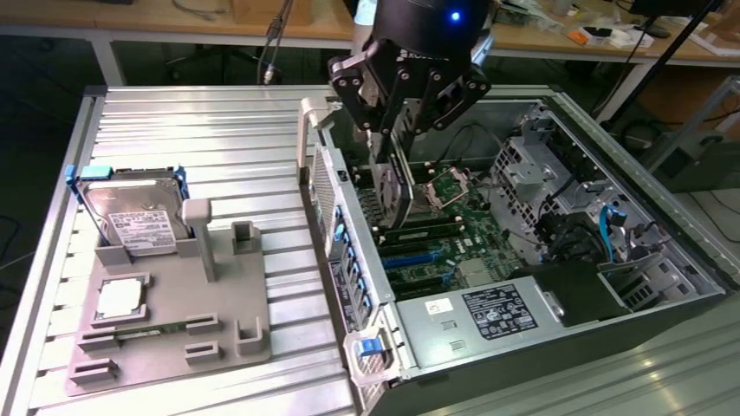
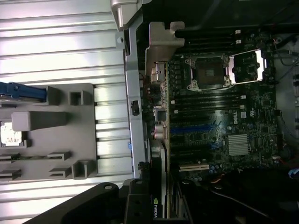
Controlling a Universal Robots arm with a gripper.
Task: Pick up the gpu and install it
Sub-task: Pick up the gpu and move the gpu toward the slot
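Observation:
My gripper (image 1: 401,130) hangs over the open computer case (image 1: 659,251), shut on the gpu (image 1: 394,186). The card hangs edge-down between the fingers, a thin green board with a dark cooler, its lower edge just above the motherboard (image 1: 463,234) near the case's rear wall. From the wrist, the gpu (image 2: 158,186) is seen edge-on with a small green logo by my gripper (image 2: 156,210). Its silver end bracket (image 2: 162,42) sticks out at the card's far end, on the processor socket's side.
A grey fixture tray (image 1: 173,329) on the ribbed metal table at the exterior view's left holds a silver hard drive (image 1: 133,217) with blue tabs, a processor (image 1: 120,299) and a memory stick (image 1: 151,332). Inside the case are the open processor socket (image 2: 205,72), power supply (image 1: 491,312) and drive cages (image 1: 538,165).

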